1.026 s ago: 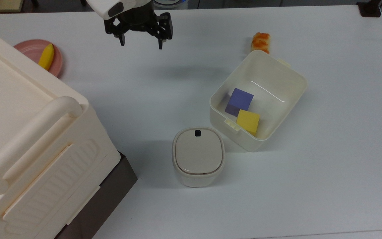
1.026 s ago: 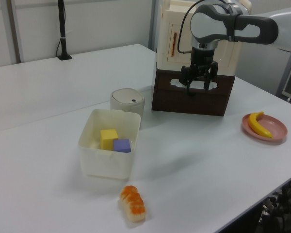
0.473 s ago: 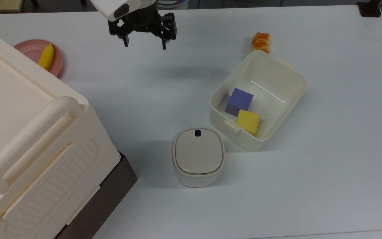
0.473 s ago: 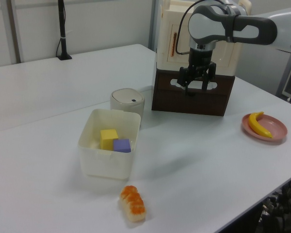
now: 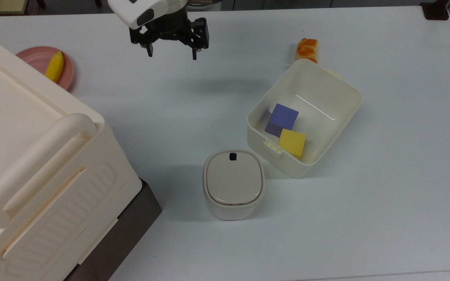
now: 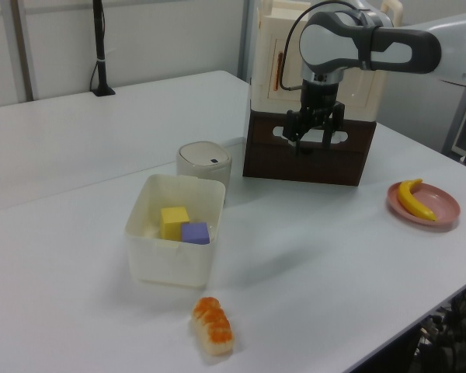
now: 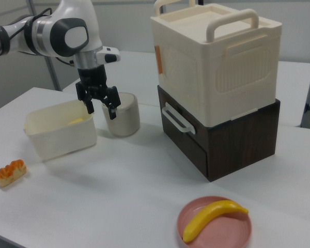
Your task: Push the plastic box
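The plastic box (image 5: 338, 93) (image 6: 167, 264) (image 7: 62, 137) is a cream-white lidless tub on the white table. It holds a purple cube (image 5: 283, 117) and a yellow cube (image 5: 292, 143). My gripper (image 5: 171, 52) (image 6: 311, 143) (image 7: 101, 109) hangs open in the air with nothing between its fingers. In the top view it is well to the upper left of the box, apart from it.
A small lidded container (image 5: 233, 183) stands beside the box. A large cream case (image 5: 33, 175) sits on a dark brown drawer unit (image 7: 222, 139). A pink plate (image 5: 37, 58) carries a banana (image 5: 54, 66). A piece of salmon sushi (image 5: 307, 49) lies just past the box.
The gripper has shifted slightly toward the top view's right and a little lower in the frame. Nothing on the table has moved.
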